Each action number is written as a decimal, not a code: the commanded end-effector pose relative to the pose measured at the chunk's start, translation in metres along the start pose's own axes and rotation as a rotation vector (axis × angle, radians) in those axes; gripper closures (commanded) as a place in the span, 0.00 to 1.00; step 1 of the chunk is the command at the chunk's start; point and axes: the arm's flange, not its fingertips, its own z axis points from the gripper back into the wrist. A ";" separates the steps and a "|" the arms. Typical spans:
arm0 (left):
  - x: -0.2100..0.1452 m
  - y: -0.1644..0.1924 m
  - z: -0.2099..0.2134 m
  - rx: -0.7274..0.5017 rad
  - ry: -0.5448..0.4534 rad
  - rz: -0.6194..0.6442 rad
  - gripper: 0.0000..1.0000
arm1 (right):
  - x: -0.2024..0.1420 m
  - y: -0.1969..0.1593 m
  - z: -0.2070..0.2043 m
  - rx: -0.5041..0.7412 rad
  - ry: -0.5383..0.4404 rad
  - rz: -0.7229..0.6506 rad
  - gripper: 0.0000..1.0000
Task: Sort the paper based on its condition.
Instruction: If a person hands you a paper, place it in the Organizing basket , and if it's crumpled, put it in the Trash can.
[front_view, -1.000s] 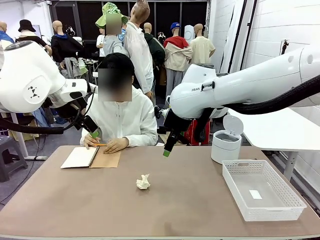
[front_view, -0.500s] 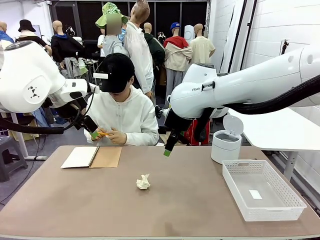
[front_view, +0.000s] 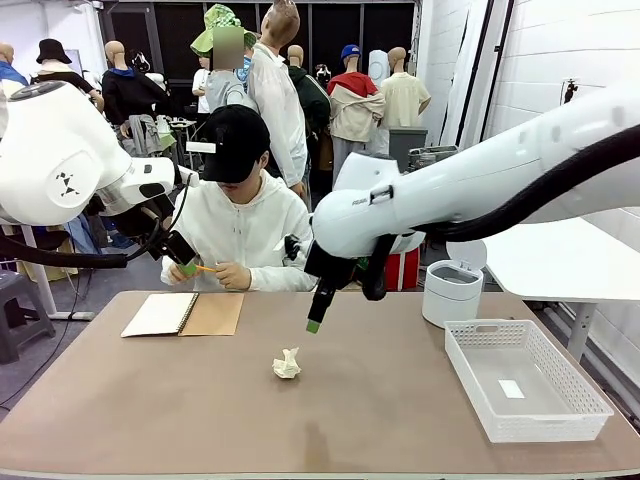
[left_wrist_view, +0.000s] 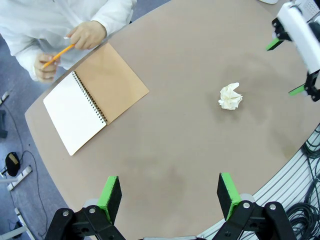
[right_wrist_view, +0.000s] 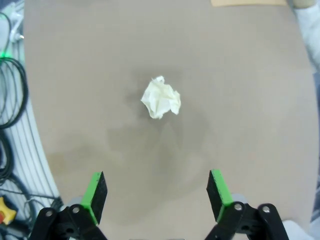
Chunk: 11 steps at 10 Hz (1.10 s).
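Hovering spread right hand (right_wrist_view: 156, 187) above crumpled paper (right_wrist_view: 161, 98) | front view: white basket (front_view: 545, 428)

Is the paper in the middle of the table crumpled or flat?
Crumpled: the paper is a wrinkly ball with folds and creases, lying loose on the table.

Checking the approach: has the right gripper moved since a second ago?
Yes. The right gripper moved away from the white bin, down toward the crumpled paper ball.
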 end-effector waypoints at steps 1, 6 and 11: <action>0.000 0.001 0.002 -0.002 -0.005 0.002 0.00 | 0.014 -0.009 -0.014 0.025 0.029 0.066 0.00; 0.000 0.001 0.002 -0.002 -0.005 0.002 0.00 | 0.034 0.002 -0.069 0.108 0.055 0.172 0.00; 0.000 0.001 0.002 -0.002 -0.005 0.002 0.00 | 0.038 0.002 -0.098 0.050 0.120 0.259 0.00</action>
